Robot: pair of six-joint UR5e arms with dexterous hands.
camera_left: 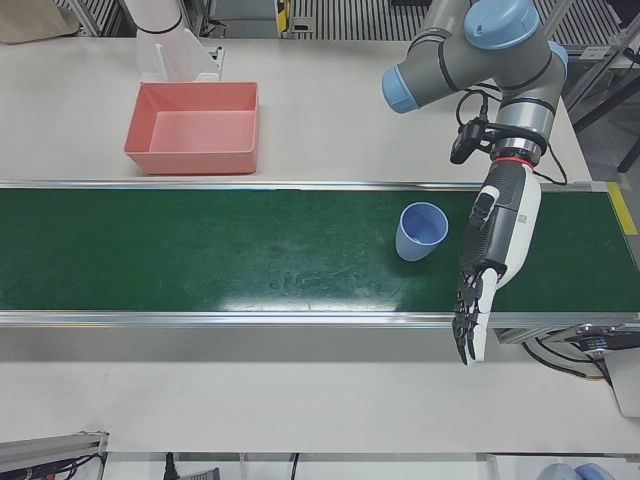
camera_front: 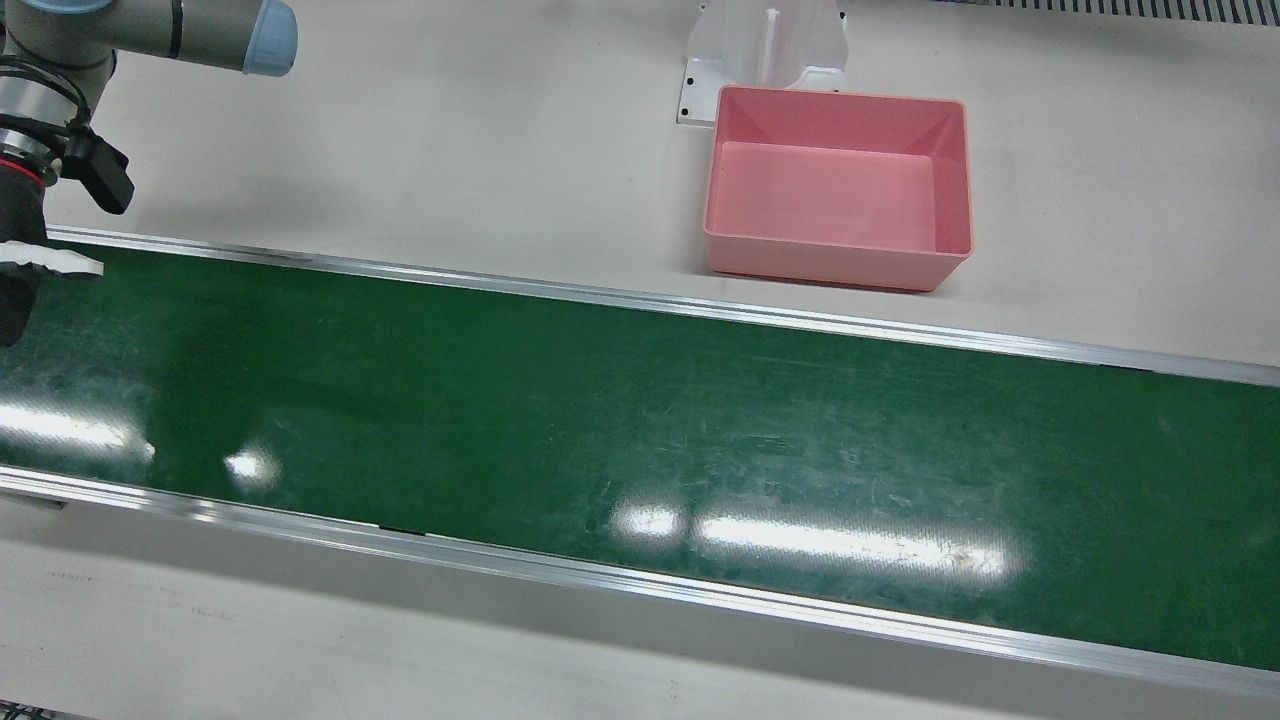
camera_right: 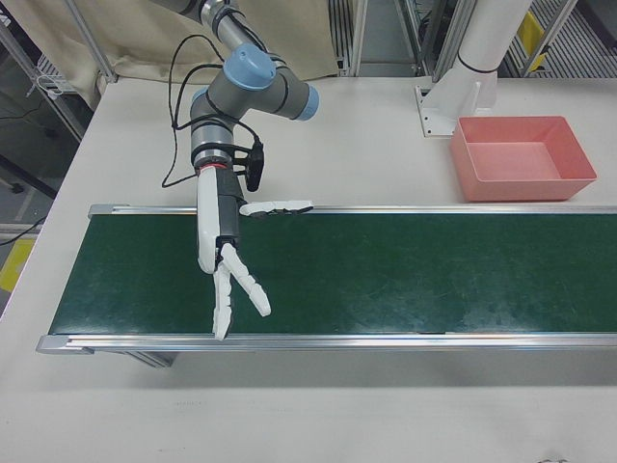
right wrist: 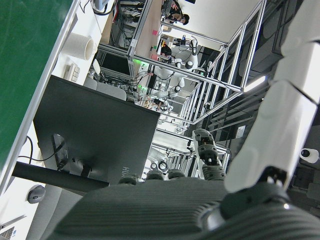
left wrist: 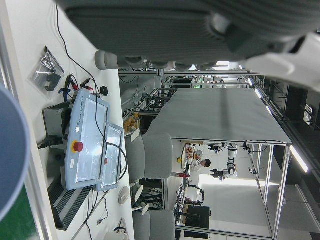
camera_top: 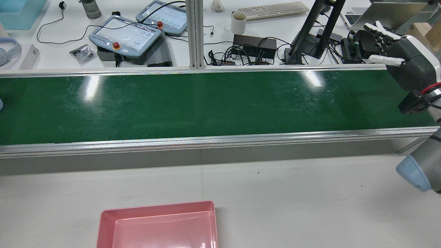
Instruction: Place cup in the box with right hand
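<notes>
A green conveyor belt (camera_right: 386, 275) crosses the white worktop (camera_right: 135, 405), with the right hand (camera_right: 227, 265) at centre left of the right-front view, fingers (camera_right: 246, 285) spread and empty. The blue cup (camera_left: 421, 231) stands upright mid-frame in the left-front view, beside the open, empty left hand (camera_left: 495, 245). Judging by this, the grasp is not yet begun: the right hand needs a long, unobstructed reach along the belt, then a carry over the belt's rail to the empty pink box (camera_right: 521, 157) at upper right.

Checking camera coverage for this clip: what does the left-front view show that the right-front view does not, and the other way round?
Only the left-front view shows the blue cup, standing upright on the belt, and the left hand beside it, open, not touching it. Only the right-front view shows the right hand, open over the belt's far end with its fingers spread. Both show the green conveyor belt and the empty pink box on the table behind it.
</notes>
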